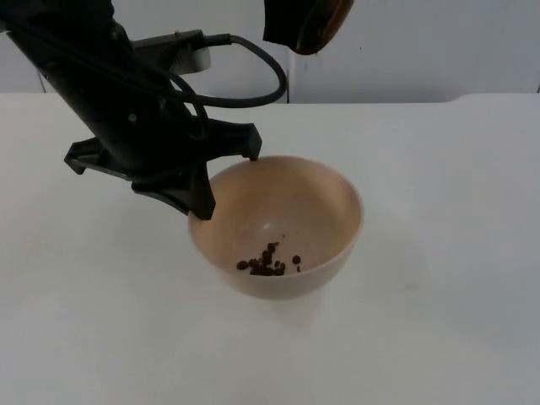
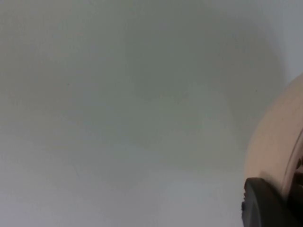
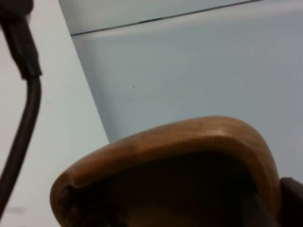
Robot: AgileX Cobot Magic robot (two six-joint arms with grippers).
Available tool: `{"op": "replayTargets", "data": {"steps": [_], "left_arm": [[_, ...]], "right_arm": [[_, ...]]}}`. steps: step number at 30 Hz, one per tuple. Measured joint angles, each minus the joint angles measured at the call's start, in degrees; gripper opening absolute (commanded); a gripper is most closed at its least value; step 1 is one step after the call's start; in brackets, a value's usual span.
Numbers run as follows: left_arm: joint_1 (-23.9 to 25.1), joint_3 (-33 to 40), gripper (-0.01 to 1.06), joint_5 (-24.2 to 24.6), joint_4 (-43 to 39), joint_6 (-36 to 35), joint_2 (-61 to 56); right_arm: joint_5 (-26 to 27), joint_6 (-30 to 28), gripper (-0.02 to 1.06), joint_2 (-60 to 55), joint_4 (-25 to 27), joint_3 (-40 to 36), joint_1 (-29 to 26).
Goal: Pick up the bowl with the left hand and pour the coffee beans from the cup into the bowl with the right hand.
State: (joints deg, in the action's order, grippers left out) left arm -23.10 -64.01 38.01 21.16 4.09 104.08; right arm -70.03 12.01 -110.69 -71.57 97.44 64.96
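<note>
A cream bowl [image 1: 283, 221] sits in the middle of the top view with a small cluster of dark coffee beans [image 1: 266, 263] at its bottom. My left gripper [image 1: 229, 181] is shut on the bowl's back-left rim, one finger outside the wall and one over the edge. In the left wrist view the bowl's outer wall [image 2: 274, 142] curves past a black fingertip [image 2: 265, 205]. My right gripper [image 1: 291, 21] hangs high above the bowl's far side, shut on a brown wooden cup [image 1: 327, 25]. The cup's rim [image 3: 189, 137] looms close in the right wrist view; its inside is dark.
The white table [image 1: 447, 219] spreads around the bowl on all sides. A grey partition wall [image 1: 422, 42] closes the far edge. A faint shadow lies under the bowl.
</note>
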Motion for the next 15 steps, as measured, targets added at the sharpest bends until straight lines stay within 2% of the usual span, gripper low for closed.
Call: {"op": "replayTargets", "data": {"steps": [15], "left_arm": [[0.0,0.0,0.00,-0.2,0.0,0.0,0.0]], "right_arm": [[0.0,0.2,0.00,0.0,8.4,0.0,-1.6]]}}
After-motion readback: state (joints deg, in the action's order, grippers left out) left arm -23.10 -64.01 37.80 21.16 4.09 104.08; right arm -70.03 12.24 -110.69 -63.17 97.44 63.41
